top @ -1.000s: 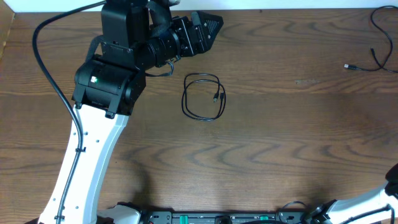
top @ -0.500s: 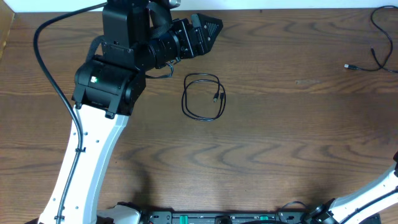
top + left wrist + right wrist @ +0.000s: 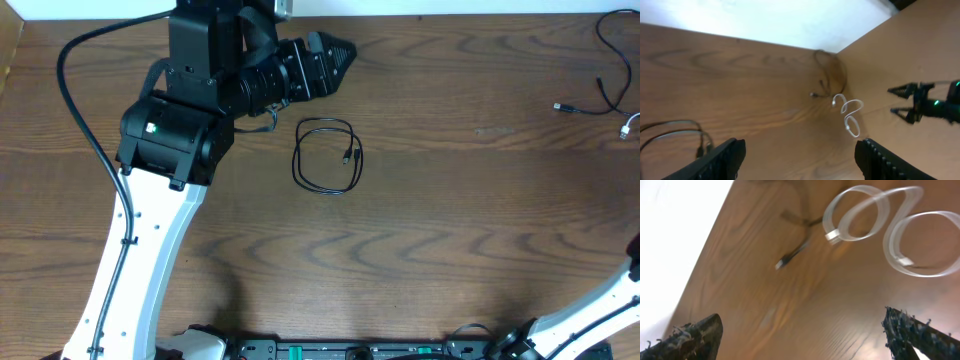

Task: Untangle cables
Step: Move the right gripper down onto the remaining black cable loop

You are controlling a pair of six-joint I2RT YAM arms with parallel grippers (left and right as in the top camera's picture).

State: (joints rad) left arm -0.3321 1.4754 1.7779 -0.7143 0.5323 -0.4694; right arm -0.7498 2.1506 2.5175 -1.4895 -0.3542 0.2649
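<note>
A black cable [image 3: 325,156] lies coiled in a loop mid-table, just below and right of my left gripper [image 3: 343,50]; its edge shows at the left of the left wrist view [image 3: 670,134]. That gripper [image 3: 800,143] hangs open and empty above the wood. At the far right a second black cable [image 3: 608,60] trails to a pale plug [image 3: 560,106], and a white cable [image 3: 850,117] curls beside it. My right gripper [image 3: 801,315] hovers open over the white cable [image 3: 890,225], touching nothing; it also shows in the left wrist view [image 3: 890,101].
The table's far edge meets a white wall [image 3: 765,20] close behind the left gripper. The left arm's thick black wire [image 3: 75,90] arcs over the table's left side. The right arm's white link [image 3: 600,310] crosses the bottom right corner.
The right gripper went from shut to wide open, and a bit of the white cable now shows on the table at the right edge. The left gripper barely moved.
</note>
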